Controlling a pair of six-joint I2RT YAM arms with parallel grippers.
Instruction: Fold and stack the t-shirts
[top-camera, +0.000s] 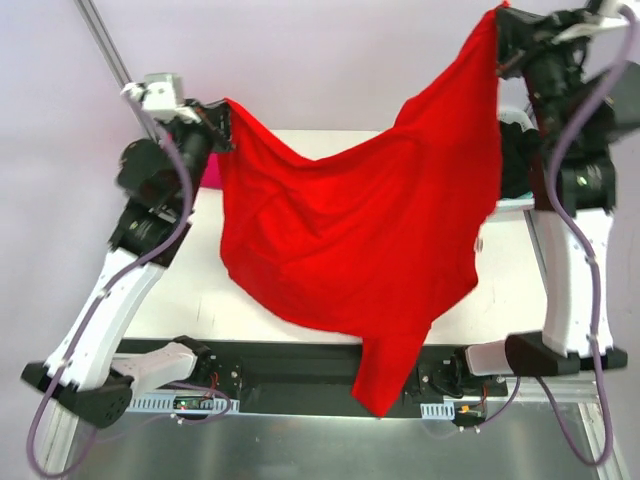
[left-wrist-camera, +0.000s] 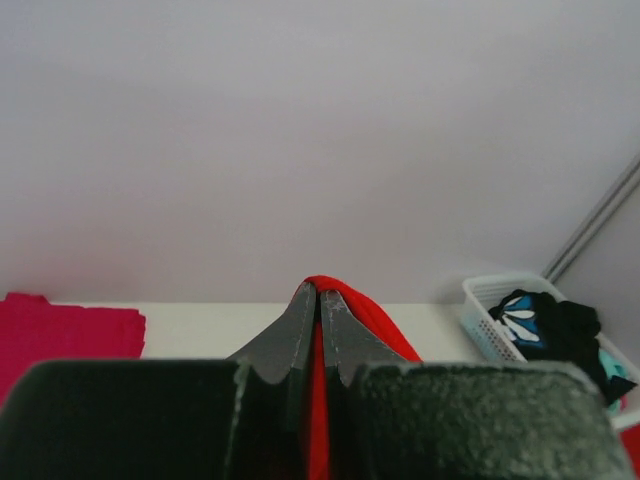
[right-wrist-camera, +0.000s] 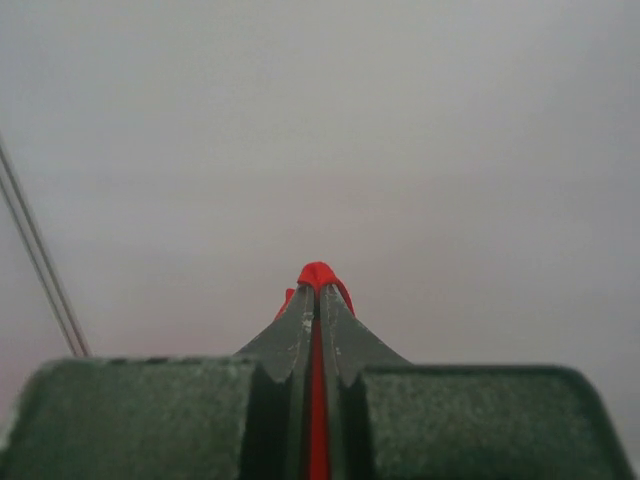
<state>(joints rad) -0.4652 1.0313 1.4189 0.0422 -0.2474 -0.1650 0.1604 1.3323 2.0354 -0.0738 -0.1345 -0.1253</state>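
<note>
Both arms up high, red t-shirt (top-camera: 360, 230) stretched btwn them above the worktop (top-camera: 200, 300), lowest tip hanging past its near edge. Left gripper (top-camera: 222, 122) pinched tight on one corner, right gripper (top-camera: 500, 28) clamped on the other, prob. so the cloth drops flat before laying down. Pink shirt (left-wrist-camera: 60, 330) lies by the left edge; basket (left-wrist-camera: 485, 300) w/ dark garments far right.

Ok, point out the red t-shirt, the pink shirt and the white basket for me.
red t-shirt (top-camera: 360, 240), top external view, middle of the hanging cloth.
pink shirt (left-wrist-camera: 65, 325), left wrist view, middle of its flat upper face.
white basket (left-wrist-camera: 480, 318), left wrist view, its left side wall.
</note>
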